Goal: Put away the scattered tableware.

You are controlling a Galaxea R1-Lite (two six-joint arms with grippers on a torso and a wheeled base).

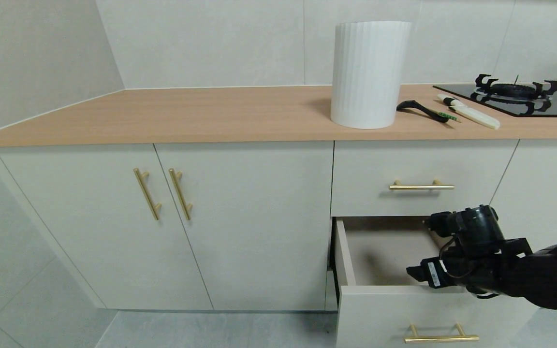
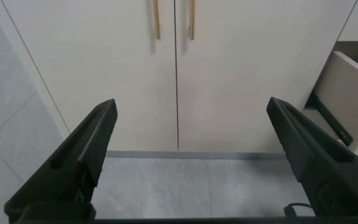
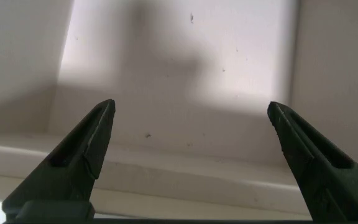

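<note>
We judge the task barely begun. The drawer (image 1: pixel 345 253) stands open, but the black utensil (image 1: pixel 423 110) and white knife (image 1: pixel 472 115) lie flat on the bench (image 1: pixel 211 113), nearly parallel, long axes running far-left to near-right. The right tool (image 1: pixel 426 247) hangs over the drawer, jaws apart, holding nothing. The left tool (image 2: pixel 191 102) is likewise apart.

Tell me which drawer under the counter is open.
The lower drawer: it is pulled out, its inside showing, with the right end effector at it. The upper drawer sits flush and shut.
</note>
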